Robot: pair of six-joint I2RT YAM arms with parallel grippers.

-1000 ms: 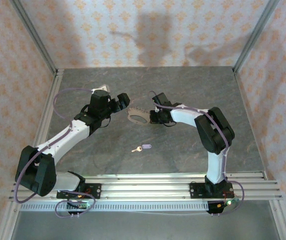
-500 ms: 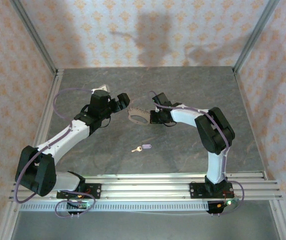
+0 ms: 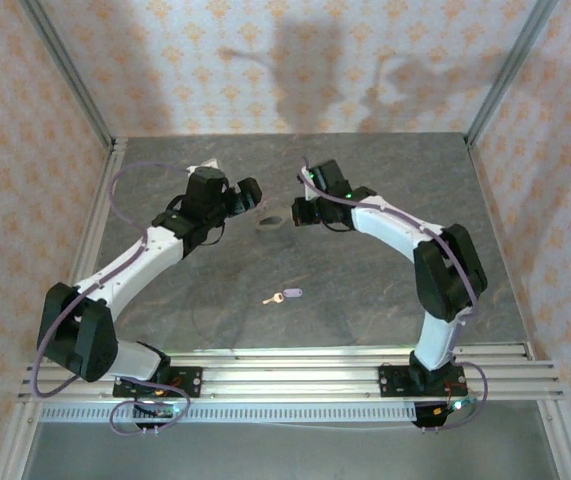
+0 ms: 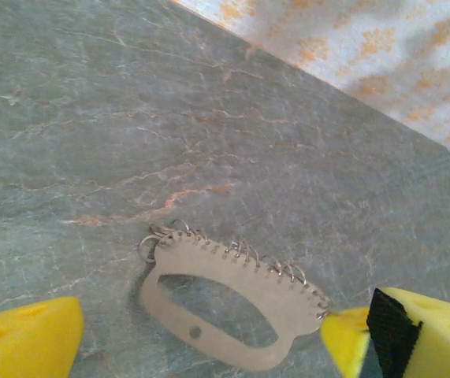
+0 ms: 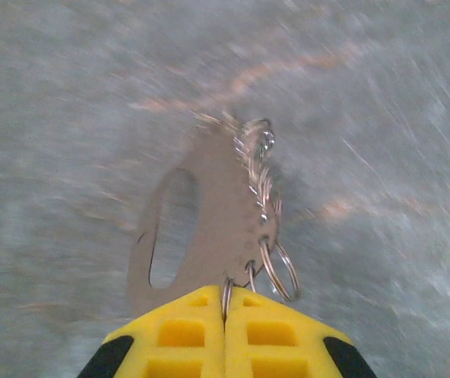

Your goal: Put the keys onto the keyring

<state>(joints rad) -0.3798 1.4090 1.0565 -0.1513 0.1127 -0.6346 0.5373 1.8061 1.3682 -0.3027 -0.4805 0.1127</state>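
**Top external view: right end effector pinches the keyring, the key lies apart**

The top external view shows both arms reaching to the far middle of the grey marbled desk (image 3: 385,180). There the keyring (image 3: 269,221) sits between the left end effector (image 3: 249,194) and the right end effector (image 3: 298,212). The key (image 3: 285,295), with a lilac head and a short brass blade, lies flat on the desk well nearer the arm bases, with no arm touching it.

From the right wrist, the right end effector (image 5: 225,331) is closed, its two yellow pads (image 5: 181,335) pressed together. They nip the near end of the keyring (image 5: 217,213), and one of the small wire rings (image 5: 284,272) of its fringe runs into the seam between them. The picture is smeared, so whether the keyring rests on the desk or hangs just clear of it cannot be told.

From the left wrist, the left end effector stands wide open, with one yellow finger (image 4: 24,342) at each lower corner. The keyring (image 4: 217,264) lies between them, a flat tan plate with a long slot, a small hole and a row of wire rings (image 4: 232,246) along its far edge. Its fringed tip meets the right end effector's yellow pads, while both left fingers are apart from it.
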